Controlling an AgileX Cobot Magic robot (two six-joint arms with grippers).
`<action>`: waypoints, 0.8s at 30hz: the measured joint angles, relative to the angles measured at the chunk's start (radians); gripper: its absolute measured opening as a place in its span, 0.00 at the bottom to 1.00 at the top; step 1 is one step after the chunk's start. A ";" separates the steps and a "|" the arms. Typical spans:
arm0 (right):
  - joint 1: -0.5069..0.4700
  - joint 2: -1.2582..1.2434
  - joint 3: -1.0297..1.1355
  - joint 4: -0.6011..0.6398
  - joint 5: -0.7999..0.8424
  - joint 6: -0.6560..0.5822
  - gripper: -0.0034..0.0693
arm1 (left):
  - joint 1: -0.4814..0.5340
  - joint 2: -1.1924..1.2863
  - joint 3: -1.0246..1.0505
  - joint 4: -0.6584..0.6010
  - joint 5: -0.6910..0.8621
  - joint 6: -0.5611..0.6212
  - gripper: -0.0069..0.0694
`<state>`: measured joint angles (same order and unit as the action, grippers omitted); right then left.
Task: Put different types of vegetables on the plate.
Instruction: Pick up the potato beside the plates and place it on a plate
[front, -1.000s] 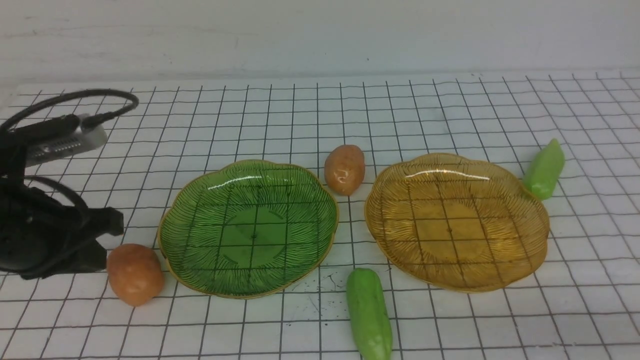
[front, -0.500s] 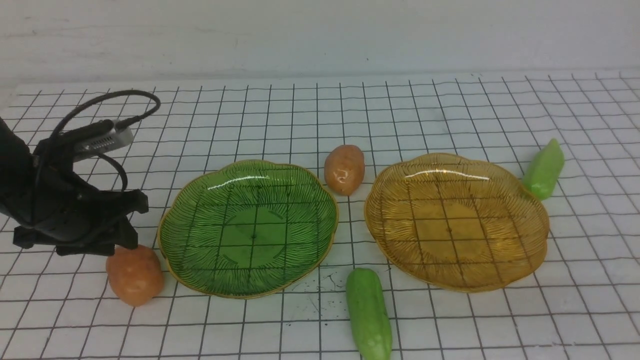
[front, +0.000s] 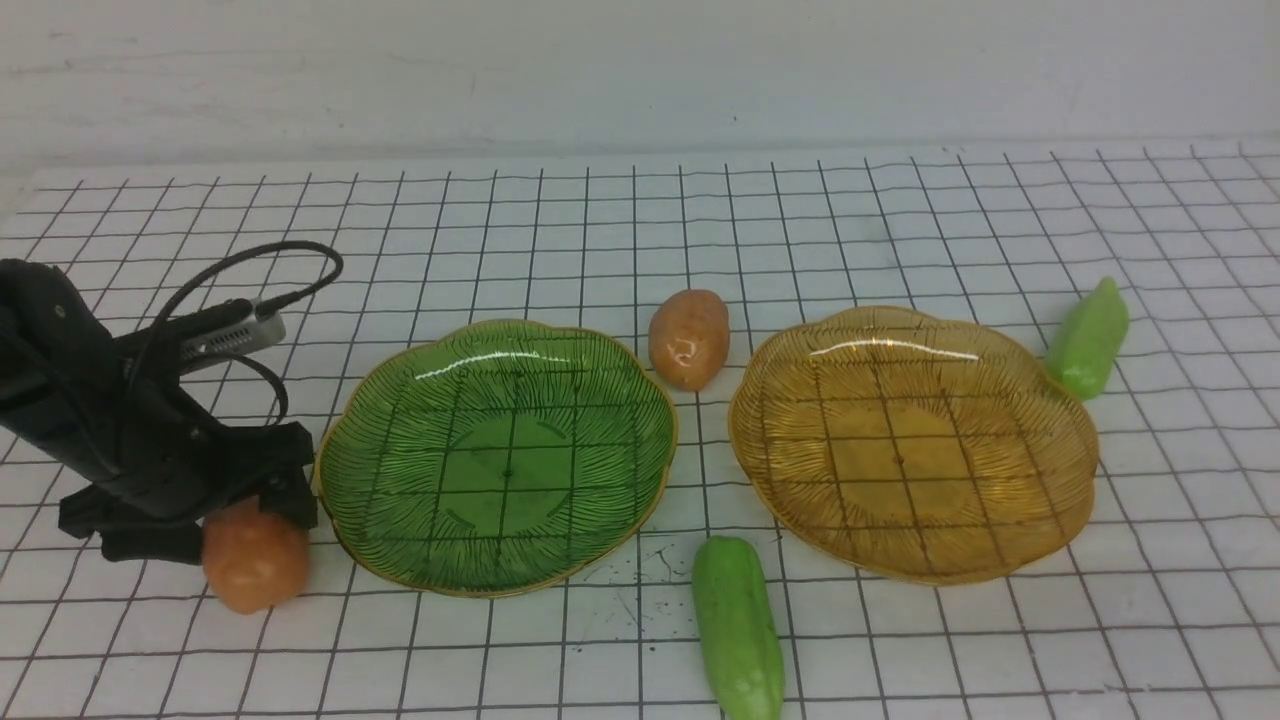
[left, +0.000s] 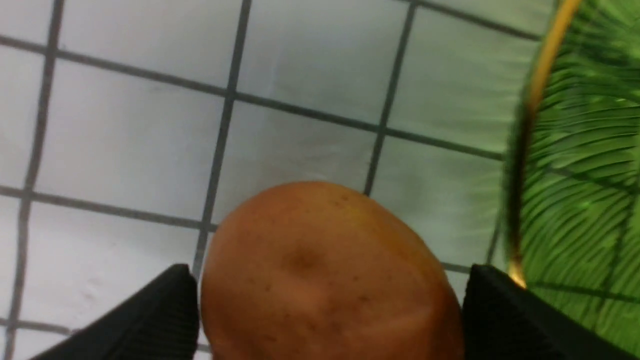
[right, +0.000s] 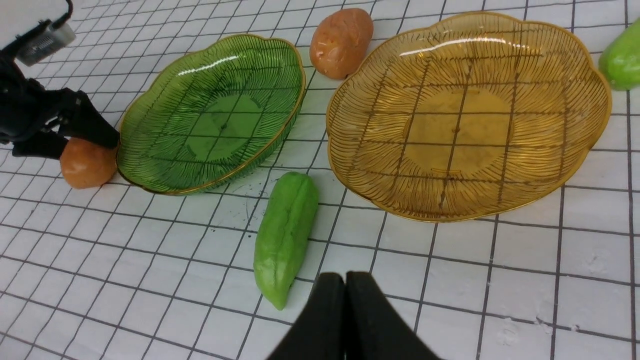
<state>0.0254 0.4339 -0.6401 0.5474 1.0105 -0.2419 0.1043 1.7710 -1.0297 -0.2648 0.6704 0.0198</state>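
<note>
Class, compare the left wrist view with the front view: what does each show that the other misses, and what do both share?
Only the left wrist view: the speckled top of the near potato between the two fingers of the left hand. Only the front view: the amber plate, the far potato, the near cucumber and the far cucumber. Both: the left hand, the near potato, the gold rim of the green plate and the gridded table.
</note>
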 joint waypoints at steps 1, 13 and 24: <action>0.000 0.000 0.000 0.000 -0.002 0.000 0.03 | 0.000 0.000 0.000 0.006 0.002 0.000 0.85; 0.000 0.107 -0.001 -0.057 0.029 0.075 0.03 | -0.100 -0.106 -0.269 0.019 0.230 0.085 0.80; 0.000 0.170 -0.001 -0.041 -0.008 0.067 0.03 | -0.646 0.134 -0.632 -0.126 0.191 0.159 0.80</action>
<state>0.0254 0.6035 -0.6411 0.5061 1.0024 -0.1752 -0.5419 1.9049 -1.6616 -0.3903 0.8615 0.1785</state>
